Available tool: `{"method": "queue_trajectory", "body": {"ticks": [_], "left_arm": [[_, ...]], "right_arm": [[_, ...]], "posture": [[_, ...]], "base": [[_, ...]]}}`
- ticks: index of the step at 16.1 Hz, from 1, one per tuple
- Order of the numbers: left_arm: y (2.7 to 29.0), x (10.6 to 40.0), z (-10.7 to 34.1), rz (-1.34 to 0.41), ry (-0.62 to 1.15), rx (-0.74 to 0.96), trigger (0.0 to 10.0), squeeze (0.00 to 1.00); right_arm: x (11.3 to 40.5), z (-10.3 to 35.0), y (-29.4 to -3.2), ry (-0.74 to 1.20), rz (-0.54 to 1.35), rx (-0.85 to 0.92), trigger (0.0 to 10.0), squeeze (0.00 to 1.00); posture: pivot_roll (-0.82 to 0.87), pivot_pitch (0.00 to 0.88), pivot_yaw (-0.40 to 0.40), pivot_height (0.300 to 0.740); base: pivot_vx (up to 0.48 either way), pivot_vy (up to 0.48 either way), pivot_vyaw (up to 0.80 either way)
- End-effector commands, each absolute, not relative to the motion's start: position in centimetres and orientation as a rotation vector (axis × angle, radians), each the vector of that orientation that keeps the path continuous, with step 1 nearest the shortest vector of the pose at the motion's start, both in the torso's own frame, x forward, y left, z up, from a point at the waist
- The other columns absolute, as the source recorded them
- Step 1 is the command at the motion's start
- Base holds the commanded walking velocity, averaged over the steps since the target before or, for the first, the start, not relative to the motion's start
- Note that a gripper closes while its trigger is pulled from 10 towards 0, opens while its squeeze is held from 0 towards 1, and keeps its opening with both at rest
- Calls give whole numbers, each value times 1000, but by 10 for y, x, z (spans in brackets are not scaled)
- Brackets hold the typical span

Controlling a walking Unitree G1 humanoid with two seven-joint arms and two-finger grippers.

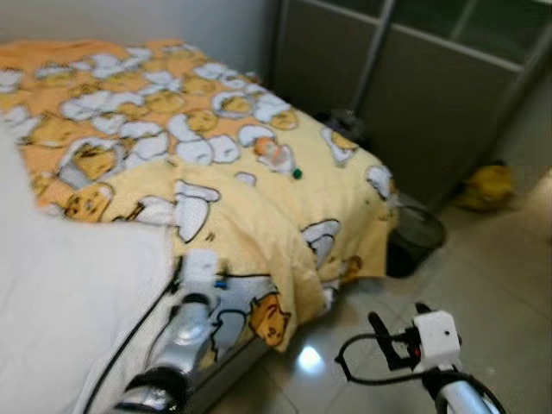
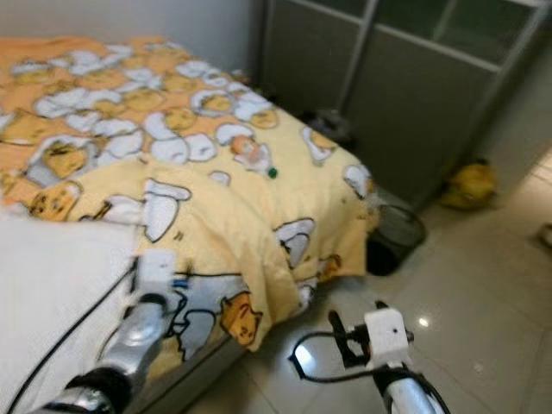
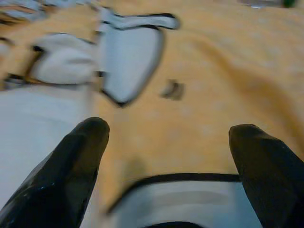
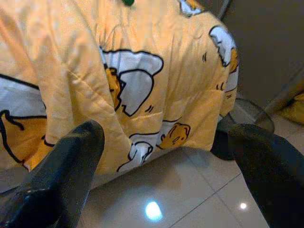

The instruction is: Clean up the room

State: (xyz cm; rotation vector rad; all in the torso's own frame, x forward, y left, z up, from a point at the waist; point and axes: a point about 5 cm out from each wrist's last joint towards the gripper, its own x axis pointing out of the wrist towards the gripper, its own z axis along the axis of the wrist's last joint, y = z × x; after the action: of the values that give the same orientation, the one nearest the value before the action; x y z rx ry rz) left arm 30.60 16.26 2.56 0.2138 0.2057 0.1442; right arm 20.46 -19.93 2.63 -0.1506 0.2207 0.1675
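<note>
A yellow duvet [image 1: 250,216] printed with cartoon figures covers the bed, rumpled and hanging over the near corner. A clear plastic bottle with a green cap [image 1: 297,173] lies on it toward the foot. My left gripper [image 3: 168,137] is open, hovering low over the duvet beside the bare white sheet [image 1: 69,302]. My right gripper [image 1: 398,317] is open over the tiled floor, off the bed's corner, pointing at the hanging duvet edge [image 4: 118,109].
A black mesh wastebasket [image 1: 416,231] stands on the floor at the bed's foot. A yellow bag [image 1: 487,186] lies by the grey wardrobe doors [image 1: 431,95]. Glossy tile floor [image 1: 500,293] stretches to the right.
</note>
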Motion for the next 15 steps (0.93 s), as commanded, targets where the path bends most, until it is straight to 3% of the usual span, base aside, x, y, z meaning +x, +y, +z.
{"method": "queue_trajectory", "body": {"ticks": [1,5,9,15], "left_arm": [[165,303,25,182,187,223,10000,0],[178,285,5,244,272,259,10000,0],[188,288,3,299,343,222,10000,0],[181,284,-5,250,416,182,10000,0]], "right_arm": [[204,26,-204,238,168,-164,10000,0],[200,21,-195,270,218,-151,10000,0],[198,21,-190,285,263,-151,10000,0],[195,19,-191,301,264,-148,10000,0]], "posture": [[-33,95,-111,740],[-2,127,-122,740],[-1,165,-130,740],[-15,184,-112,740]], "base": [[0,0,0],[0,0,0],[0,0,0],[0,0,0]]}}
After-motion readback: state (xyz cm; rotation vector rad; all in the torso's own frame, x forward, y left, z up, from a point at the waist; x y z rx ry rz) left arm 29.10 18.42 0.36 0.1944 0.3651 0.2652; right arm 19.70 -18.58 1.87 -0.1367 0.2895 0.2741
